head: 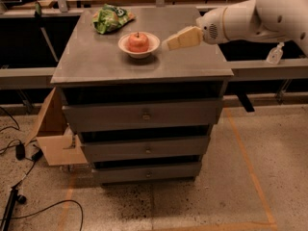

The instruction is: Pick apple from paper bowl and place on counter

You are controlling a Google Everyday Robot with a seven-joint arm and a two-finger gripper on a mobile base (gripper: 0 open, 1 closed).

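So the counter [110,57] is a flat grey metal top on a grey cabinet with three drawers [144,114], all shut. The paper bowl [153,43] sits toward the back middle of it, and the apple [138,42] is inside the bowl, stem up. A crumpled green snack bag [111,18] lies behind and to the left of the bowl, near the back edge.

The white arm [260,16] reaches in from the right, and the gripper [169,43] hovers over the counter just beside the bowl's right rim, not touching the apple. Honestly can't tell whether it's open or closed from this angle.

Room-wise: speckled concrete floor [202,201] with orange tape lines [245,162], an open cardboard box [53,129] leaning against the cabinet's left side, black cables [29,211] trailing on the floor at lower left, and a small clear bottle [275,55] on the ledge to the right.
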